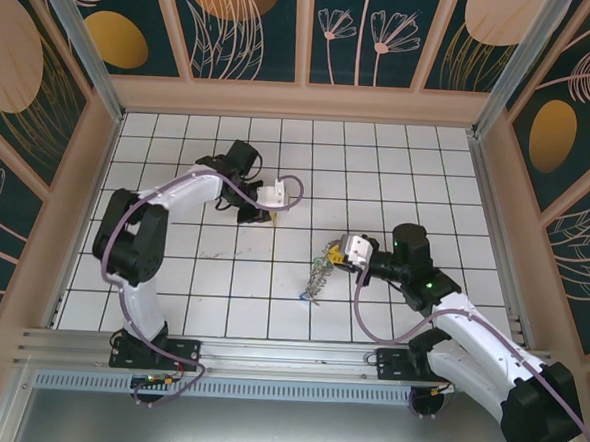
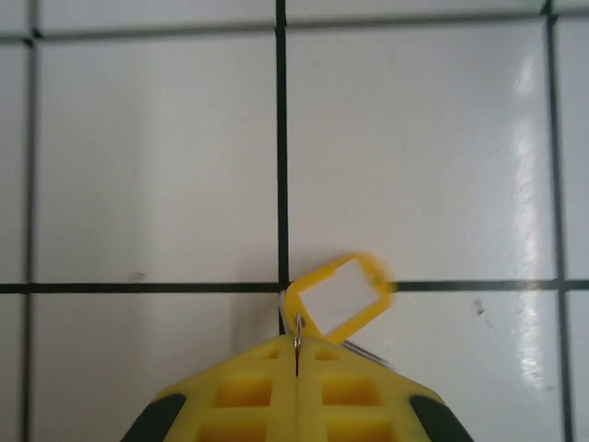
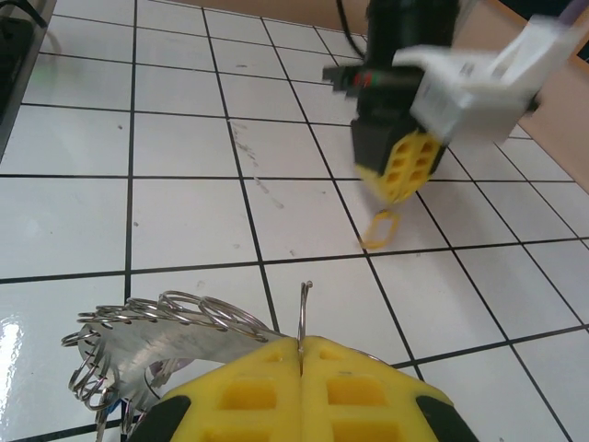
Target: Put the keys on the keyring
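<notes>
Left wrist shows us our left gripper [image 2: 296,348] pinching the yellow key [image 2: 339,296] tag, while our right gripper [image 3: 302,346] pinches the keyring [image 3: 170,318].

**A:** Classify the site.

**B:** Robot test cell, most likely in a laboratory. The view stops at the enclosure walls, so the room around it cannot be told.

**A:** State the evidence.

**B:** The left arm [image 1: 139,237] and the right arm [image 1: 477,357] are bolted to an aluminium rail [image 1: 287,358] at the near edge. The work surface [image 1: 272,270] is white tile with a dark grid. Wall panels [image 1: 247,28] printed with plant motifs, set in pale frames, enclose it on three sides.
</notes>
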Robot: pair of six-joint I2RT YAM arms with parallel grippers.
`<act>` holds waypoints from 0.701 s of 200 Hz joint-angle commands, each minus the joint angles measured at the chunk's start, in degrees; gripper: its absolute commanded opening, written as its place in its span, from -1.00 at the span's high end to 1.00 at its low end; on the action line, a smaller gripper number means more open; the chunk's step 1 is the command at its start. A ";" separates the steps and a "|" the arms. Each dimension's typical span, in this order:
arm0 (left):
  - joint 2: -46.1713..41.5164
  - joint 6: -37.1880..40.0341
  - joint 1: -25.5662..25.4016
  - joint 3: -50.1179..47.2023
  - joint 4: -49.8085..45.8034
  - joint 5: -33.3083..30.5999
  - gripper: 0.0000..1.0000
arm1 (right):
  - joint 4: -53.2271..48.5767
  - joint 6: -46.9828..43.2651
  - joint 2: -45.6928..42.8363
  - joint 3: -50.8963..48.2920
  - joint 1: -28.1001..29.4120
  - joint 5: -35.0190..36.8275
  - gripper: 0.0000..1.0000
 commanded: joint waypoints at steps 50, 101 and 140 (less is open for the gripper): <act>-20.51 -15.85 -7.21 -14.56 20.26 14.37 1.00 | 3.02 6.37 -1.55 5.85 0.92 -3.52 1.00; -26.87 -17.41 -9.60 -15.44 22.41 14.00 1.00 | 6.11 9.73 -1.01 7.06 5.33 -0.51 1.00; -28.81 -14.42 -10.07 -16.12 21.58 15.45 1.00 | 6.35 10.79 2.01 9.90 7.51 -2.03 1.00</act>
